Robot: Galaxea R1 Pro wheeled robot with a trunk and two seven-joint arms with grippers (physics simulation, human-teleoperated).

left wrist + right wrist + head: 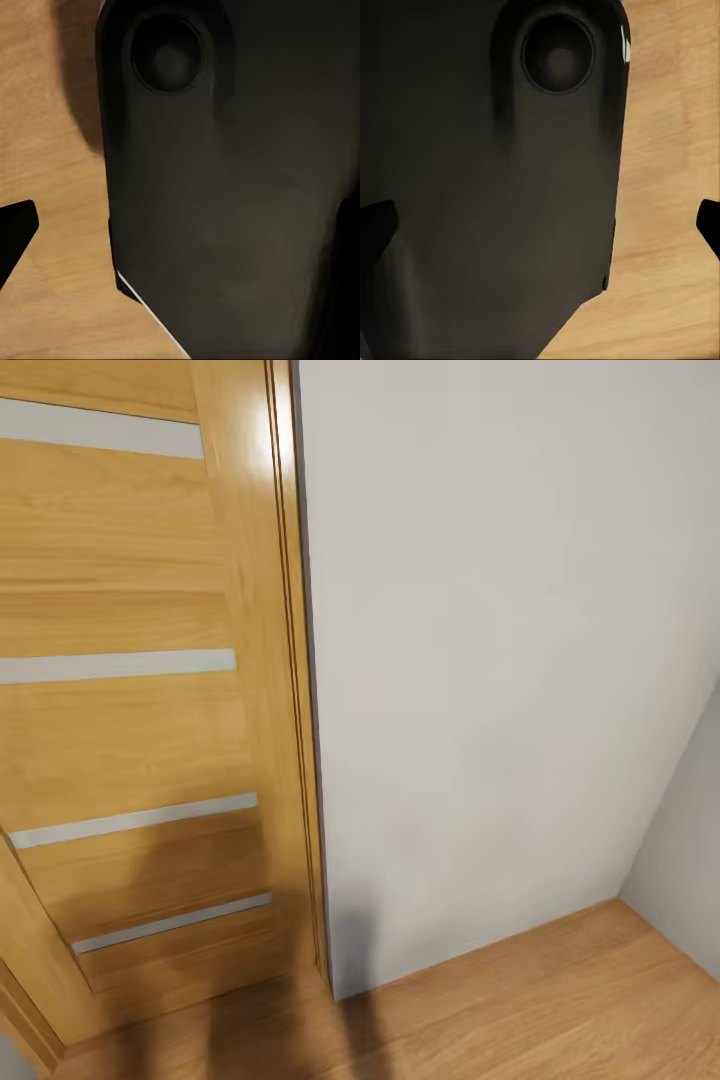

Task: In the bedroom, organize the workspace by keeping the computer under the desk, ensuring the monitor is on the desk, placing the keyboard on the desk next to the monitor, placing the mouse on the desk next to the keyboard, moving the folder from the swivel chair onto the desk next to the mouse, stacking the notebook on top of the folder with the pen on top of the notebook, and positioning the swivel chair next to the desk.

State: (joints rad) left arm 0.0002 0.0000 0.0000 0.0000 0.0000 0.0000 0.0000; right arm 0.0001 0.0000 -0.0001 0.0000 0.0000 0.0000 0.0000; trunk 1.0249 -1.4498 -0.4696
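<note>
In the head view I face a wooden door (pixel 130 710) with frosted strips, set in a pale grey wall (pixel 500 660) of the bedroom. My left gripper (pixel 180 232) is open, one black fingertip (pixel 16 231) showing over the wood floor (pixel 52 187). My right gripper (pixel 540 223) is open too, its fingertips (pixel 375 225) wide apart. Both grippers hold nothing and hang beside my own black base (pixel 495 187).
The door frame (pixel 295 690) meets the wall straight ahead. A second wall (pixel 690 860) forms a corner at the right. Honey-coloured floor (pixel 540 1000) runs along the wall's foot. My shadow falls on the door's lower part.
</note>
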